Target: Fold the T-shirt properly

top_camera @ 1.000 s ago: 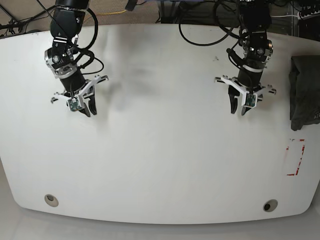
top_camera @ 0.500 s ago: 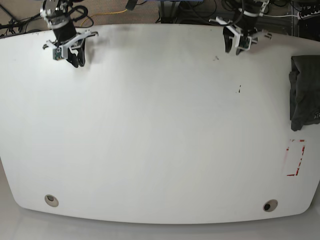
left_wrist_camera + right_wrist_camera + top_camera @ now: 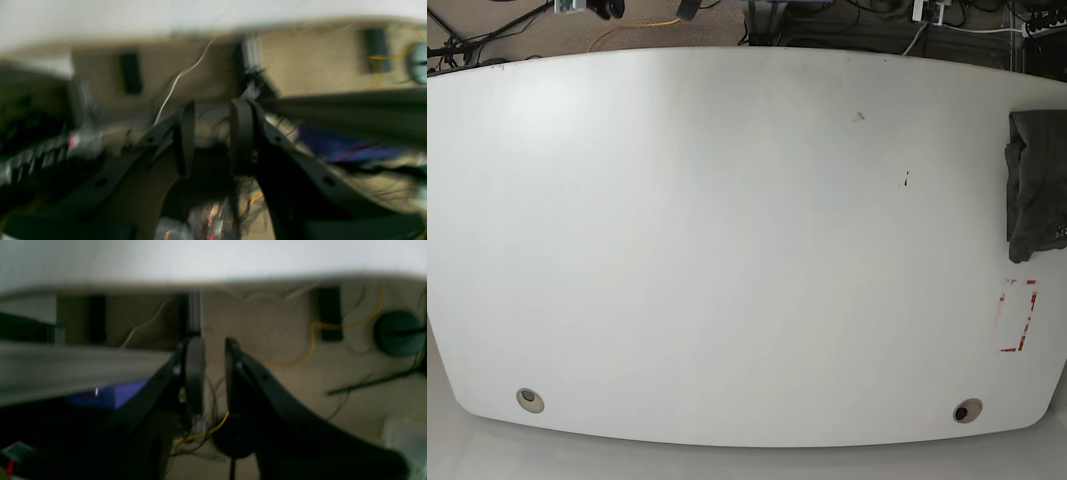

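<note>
The dark charcoal T-shirt (image 3: 1037, 185) lies folded in a compact pile at the table's far right edge, partly cut off by the frame. Both arms are raised back past the table's far edge. Only a sliver of the right arm (image 3: 587, 6) and of the left arm (image 3: 927, 10) shows at the top of the base view. My left gripper (image 3: 211, 110) and my right gripper (image 3: 213, 346) are empty, with the jaws a narrow gap apart. Both point at the floor and cables behind the table. Both wrist views are blurred.
The white table (image 3: 727, 250) has a red-marked rectangle (image 3: 1017, 315) near its right edge and two round holes at the front, one left (image 3: 528, 400) and one right (image 3: 968, 411). Cables, a yellow wire (image 3: 313, 340) and equipment lie on the floor behind the table.
Both arms have pulled back from over the table's middle to beyond its far edge, almost leaving the base view. The T-shirt has not moved.
</note>
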`<move>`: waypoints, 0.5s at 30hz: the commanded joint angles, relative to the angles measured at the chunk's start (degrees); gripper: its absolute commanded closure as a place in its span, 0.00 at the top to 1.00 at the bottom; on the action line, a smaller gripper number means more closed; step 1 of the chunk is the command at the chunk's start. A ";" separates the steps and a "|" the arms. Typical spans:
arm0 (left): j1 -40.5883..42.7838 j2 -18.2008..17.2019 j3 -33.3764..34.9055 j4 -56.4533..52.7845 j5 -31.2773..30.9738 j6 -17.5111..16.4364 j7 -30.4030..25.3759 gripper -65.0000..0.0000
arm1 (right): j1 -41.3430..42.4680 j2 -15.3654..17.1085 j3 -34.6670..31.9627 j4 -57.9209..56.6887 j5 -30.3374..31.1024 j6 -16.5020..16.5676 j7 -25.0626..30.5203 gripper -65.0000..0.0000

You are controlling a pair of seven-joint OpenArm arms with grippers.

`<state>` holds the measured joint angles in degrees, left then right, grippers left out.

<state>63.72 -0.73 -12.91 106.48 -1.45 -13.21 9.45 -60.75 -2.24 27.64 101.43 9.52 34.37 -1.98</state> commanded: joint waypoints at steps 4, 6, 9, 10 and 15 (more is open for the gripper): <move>-8.73 -5.20 1.96 -18.34 -0.70 -0.55 -0.97 0.23 | 2.25 0.88 -3.42 -18.57 -1.04 -0.22 5.01 0.16; -13.39 -5.38 2.40 -25.82 -0.70 -0.46 -1.06 0.22 | 5.23 1.58 -4.30 -26.75 -4.73 -0.30 9.58 0.16; -18.32 -5.29 2.66 -35.66 -0.35 -0.37 -3.96 0.16 | 10.16 1.49 -4.21 -36.94 -9.30 -0.39 14.77 0.16; -19.37 -5.29 2.75 -37.68 -0.35 -0.28 -5.10 0.16 | 11.30 1.49 -4.21 -39.05 -10.00 -0.74 15.30 0.16; -26.84 -5.73 4.77 -51.93 -0.26 -0.28 -7.30 0.16 | 19.39 2.37 -4.65 -50.39 -13.52 -5.40 15.38 0.16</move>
<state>38.72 -5.82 -8.51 58.43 -1.56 -13.28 2.42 -42.92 -0.60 22.85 54.04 -2.87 29.67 12.88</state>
